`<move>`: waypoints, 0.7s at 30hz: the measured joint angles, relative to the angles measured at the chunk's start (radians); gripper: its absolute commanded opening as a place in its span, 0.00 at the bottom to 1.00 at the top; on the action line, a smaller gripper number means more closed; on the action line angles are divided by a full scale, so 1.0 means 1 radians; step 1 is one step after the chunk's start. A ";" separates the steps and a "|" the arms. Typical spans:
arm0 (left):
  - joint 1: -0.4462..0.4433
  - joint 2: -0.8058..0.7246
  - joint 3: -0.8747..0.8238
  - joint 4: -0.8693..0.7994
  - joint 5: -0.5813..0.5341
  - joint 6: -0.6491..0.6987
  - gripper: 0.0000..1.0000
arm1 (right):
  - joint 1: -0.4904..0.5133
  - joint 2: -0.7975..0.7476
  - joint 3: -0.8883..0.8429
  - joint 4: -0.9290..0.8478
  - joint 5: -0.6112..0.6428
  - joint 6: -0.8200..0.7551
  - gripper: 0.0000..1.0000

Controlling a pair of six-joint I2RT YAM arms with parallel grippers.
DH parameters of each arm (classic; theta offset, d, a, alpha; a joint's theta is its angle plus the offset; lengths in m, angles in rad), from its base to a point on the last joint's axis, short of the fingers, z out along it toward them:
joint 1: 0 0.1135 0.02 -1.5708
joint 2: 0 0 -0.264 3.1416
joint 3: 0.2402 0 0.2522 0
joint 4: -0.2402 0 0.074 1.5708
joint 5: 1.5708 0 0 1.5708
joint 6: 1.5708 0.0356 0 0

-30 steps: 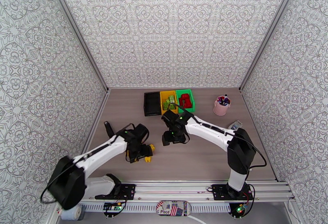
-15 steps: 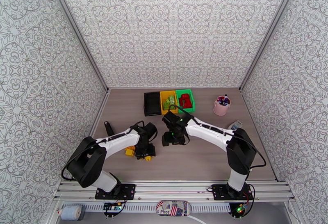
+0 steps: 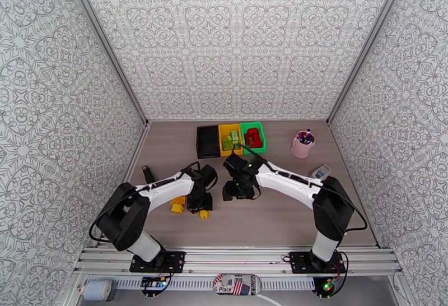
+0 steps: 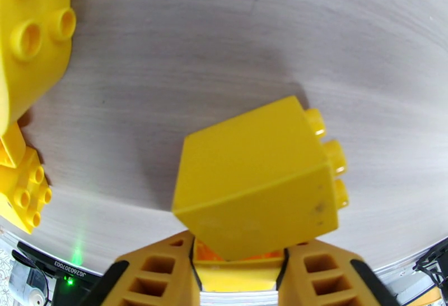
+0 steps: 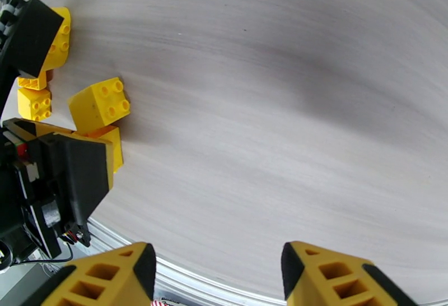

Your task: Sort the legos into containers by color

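Two claws over the bench (image 3: 291, 217): left claw (image 4: 241, 248) is around a yellow lego right against a tilted one, with loose yellow legos (image 4: 28, 38) lying just beside it. Right claw (image 5: 218, 279) hangs wide apart, nothing in it. Black bin (image 3: 208, 142), yellow bin (image 3: 223, 133) and green bin (image 3: 262, 136) sit in a row at the back

"g place" on the flag-patterned tag (image 3: 237, 284) in front of the mounting rail (image 3: 241, 256)
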 measured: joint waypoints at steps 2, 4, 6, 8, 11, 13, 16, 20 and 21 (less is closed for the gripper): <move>0.000 -0.011 0.000 -0.008 0.002 0.011 0.33 | -0.006 -0.004 -0.010 0.018 -0.017 0.007 0.64; 0.003 -0.047 0.001 -0.019 0.017 0.022 0.34 | -0.019 -0.013 -0.028 0.040 -0.043 0.017 0.64; 0.014 -0.094 0.003 -0.022 0.048 0.035 0.34 | -0.035 -0.021 -0.043 0.067 -0.072 0.027 0.64; 0.040 -0.139 0.010 -0.021 0.097 0.045 0.34 | -0.049 -0.027 -0.052 0.093 -0.100 0.040 0.64; 0.111 -0.180 0.028 -0.008 0.171 0.048 0.33 | -0.069 -0.029 -0.063 0.151 -0.152 0.064 0.64; 0.164 -0.184 0.041 0.013 0.213 0.047 0.34 | -0.081 -0.029 -0.066 0.194 -0.190 0.086 0.64; 0.233 -0.183 0.052 0.058 0.268 0.039 0.33 | -0.098 -0.029 -0.071 0.273 -0.246 0.122 0.64; 0.330 -0.166 0.063 0.147 0.340 0.009 0.33 | -0.122 -0.029 -0.080 0.367 -0.307 0.172 0.64; 0.355 -0.153 0.066 0.174 0.356 -0.004 0.33 | -0.128 -0.029 -0.080 0.388 -0.319 0.182 0.64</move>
